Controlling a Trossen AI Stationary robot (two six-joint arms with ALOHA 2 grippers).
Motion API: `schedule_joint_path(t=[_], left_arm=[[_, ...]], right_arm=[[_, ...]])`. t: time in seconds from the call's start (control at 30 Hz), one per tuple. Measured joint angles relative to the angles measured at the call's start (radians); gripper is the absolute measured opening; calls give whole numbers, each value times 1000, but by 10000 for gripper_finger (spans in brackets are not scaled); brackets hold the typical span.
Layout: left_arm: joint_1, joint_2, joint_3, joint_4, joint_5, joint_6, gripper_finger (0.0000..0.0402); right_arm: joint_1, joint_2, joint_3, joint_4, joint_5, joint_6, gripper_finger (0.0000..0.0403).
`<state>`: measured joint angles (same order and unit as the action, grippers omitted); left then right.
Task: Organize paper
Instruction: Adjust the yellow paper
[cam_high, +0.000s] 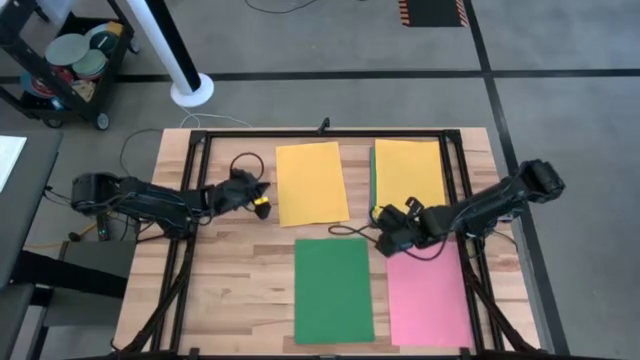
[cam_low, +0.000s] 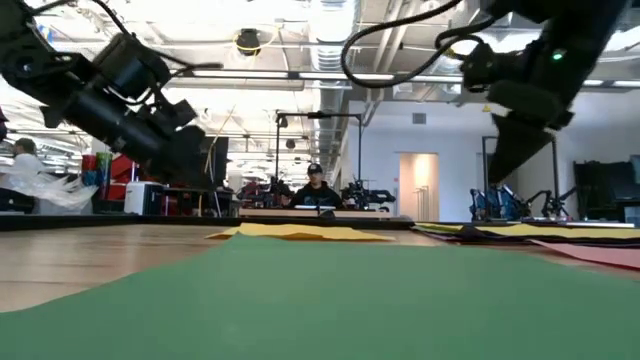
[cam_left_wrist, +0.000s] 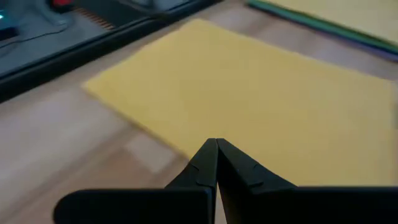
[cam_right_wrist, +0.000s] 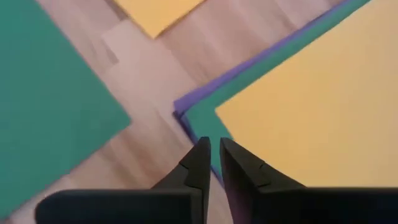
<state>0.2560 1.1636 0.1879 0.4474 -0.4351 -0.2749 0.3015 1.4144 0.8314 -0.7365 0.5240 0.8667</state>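
Note:
Four lots of paper lie flat on the wooden table. A yellow sheet (cam_high: 311, 183) sits far centre and a green sheet (cam_high: 333, 290) near centre. A pink sheet (cam_high: 428, 298) is near right. At far right is a stack (cam_high: 408, 172), yellow on top with green and purple edges (cam_right_wrist: 205, 93) showing under it. My left gripper (cam_left_wrist: 216, 142) is shut and hangs over bare wood just left of the single yellow sheet. My right gripper (cam_right_wrist: 214, 144) hovers above the stack's near left corner, its fingers a narrow gap apart with nothing between them.
A black metal frame (cam_high: 200, 140) runs round the tabletop, with cables (cam_high: 245, 160) on the far left part. Bare wood lies left of the green sheet (cam_high: 240, 290). Off the table stand a cart (cam_high: 70, 60) and a white post (cam_high: 190, 90). A person (cam_low: 315, 185) sits far behind.

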Motion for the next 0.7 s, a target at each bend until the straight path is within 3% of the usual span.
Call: schedule_joint_path(t=[0.17, 0.33, 0.7], left_arm=[[143, 63, 16, -12, 70, 24, 0], [241, 206, 114, 14, 158, 74, 0], [302, 504, 308, -32, 187, 71, 0]], right_arm=[[-42, 0, 0, 52, 1, -49, 32], [-55, 0, 1, 83, 1, -80, 16], [-55, 0, 1, 87, 1, -82, 1]])
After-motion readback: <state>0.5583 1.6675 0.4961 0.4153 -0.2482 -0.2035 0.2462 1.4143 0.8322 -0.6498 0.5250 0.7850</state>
